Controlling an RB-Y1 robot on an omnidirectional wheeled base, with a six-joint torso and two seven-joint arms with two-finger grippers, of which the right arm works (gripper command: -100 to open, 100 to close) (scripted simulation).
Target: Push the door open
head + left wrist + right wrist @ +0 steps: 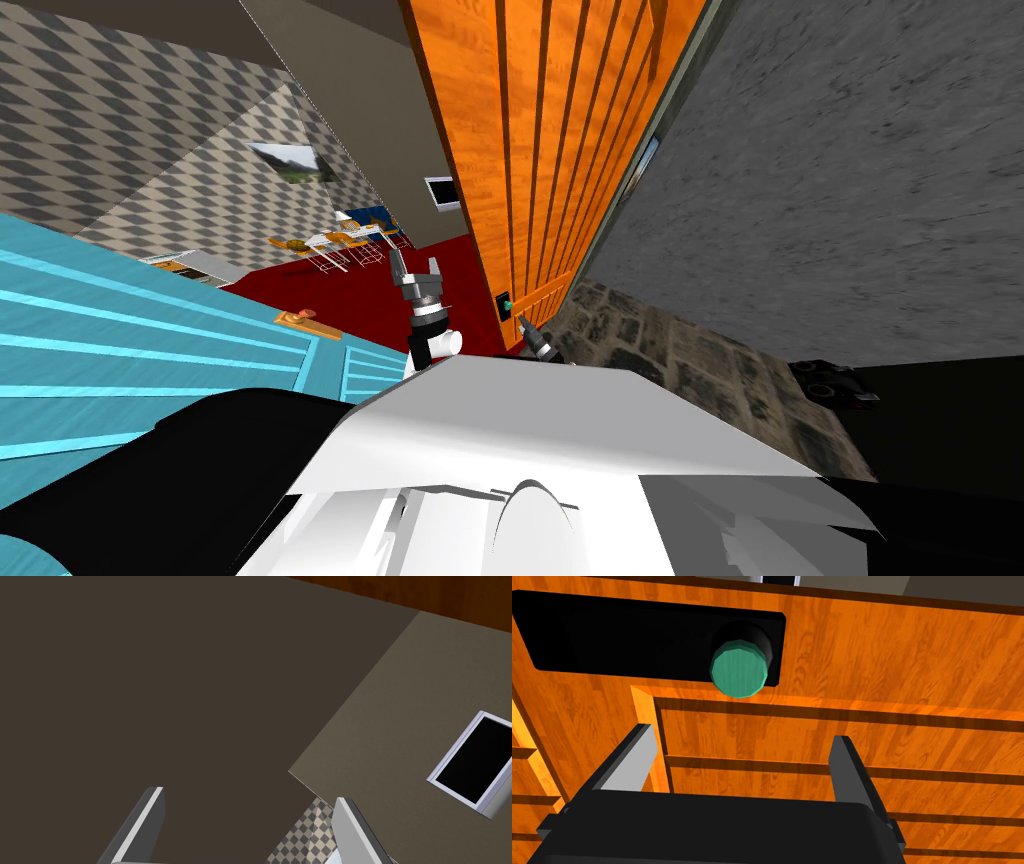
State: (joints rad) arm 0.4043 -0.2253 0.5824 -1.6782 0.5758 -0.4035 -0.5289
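Orange panelled door (540,150) is faced straight ahead by the right tool (742,733) — fingers spread, nothing held, tips near the panel just beside the green knob (738,671); touch cannot be told. The right arm is judged nearer. Left tool (415,268), likewise released, is raised left of the door's edge, over red floor (360,300) — no obstruction is seen.

The door (540,150) is orange wood grain, darker in its grooves; its knob (738,672) is teal on a black plate (612,636). The wall (120,100) beyond seems grey-checked.
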